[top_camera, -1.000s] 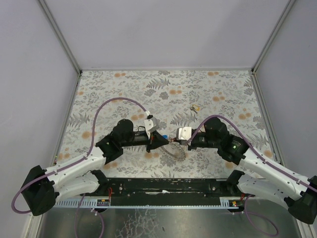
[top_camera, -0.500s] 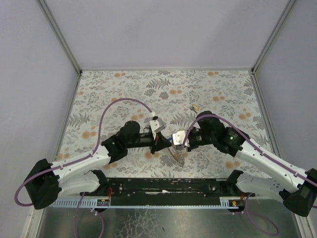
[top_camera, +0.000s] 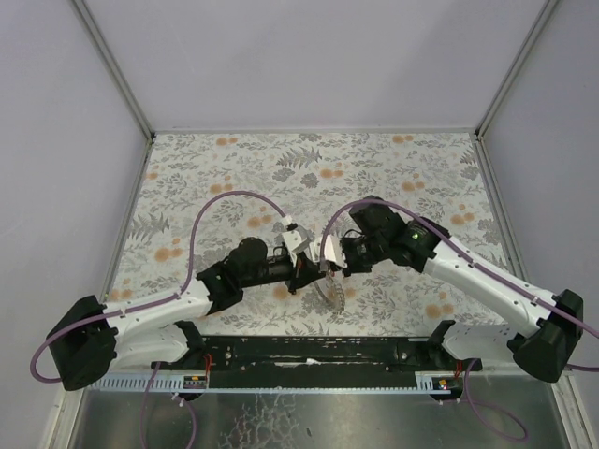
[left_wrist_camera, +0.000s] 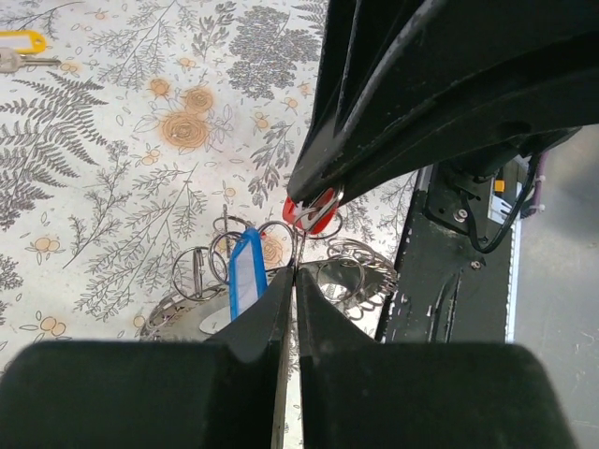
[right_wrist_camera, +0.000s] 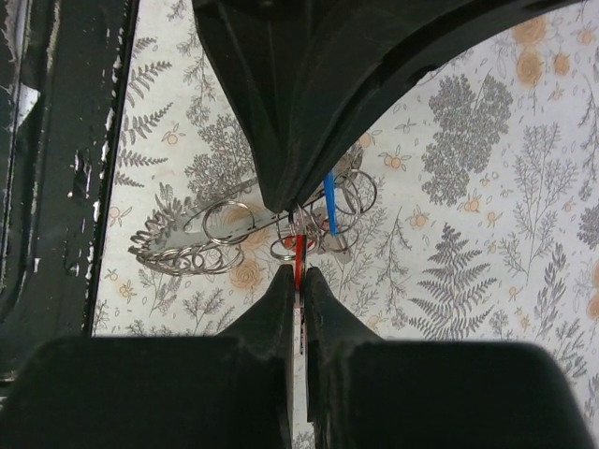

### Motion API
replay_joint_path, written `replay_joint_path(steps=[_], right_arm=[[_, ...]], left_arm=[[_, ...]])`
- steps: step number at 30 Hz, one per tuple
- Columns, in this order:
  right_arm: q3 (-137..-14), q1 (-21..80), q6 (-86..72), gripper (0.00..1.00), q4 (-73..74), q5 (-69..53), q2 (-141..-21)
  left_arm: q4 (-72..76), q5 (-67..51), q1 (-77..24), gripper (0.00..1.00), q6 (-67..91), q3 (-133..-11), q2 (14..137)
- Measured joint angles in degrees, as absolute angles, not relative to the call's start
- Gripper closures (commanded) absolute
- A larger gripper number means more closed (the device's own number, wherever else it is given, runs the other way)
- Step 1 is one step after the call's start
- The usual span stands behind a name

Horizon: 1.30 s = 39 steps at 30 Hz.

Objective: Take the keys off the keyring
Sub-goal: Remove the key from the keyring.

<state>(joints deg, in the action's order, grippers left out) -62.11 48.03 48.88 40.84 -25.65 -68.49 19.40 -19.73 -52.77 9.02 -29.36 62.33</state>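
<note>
Left jaws fully closed, pinching loops of keyring at centre of top view, held above floral worktop. Right jaws nearly closed, clamping red key tag. Blue tag just beside left jaws. Yellow key well apart, upper left of left wrist view.

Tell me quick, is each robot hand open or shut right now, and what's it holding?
Left gripper: closed, pinching the keyring.
Right gripper: closed on the red key.

Keyring — shiny coiled metal wire; blue tag, red tag glossy plastic; floral cloth matt.
</note>
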Motion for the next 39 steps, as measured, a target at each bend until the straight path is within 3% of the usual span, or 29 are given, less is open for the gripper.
replay_joint_path(steps=[39], right_arm=[[-72.3,62.8,54.9,1.00,49.7,1.2,-76.8]], left_arm=[[34.2,-13.3,-52.8,1.00,19.7,-23.6,65.6]])
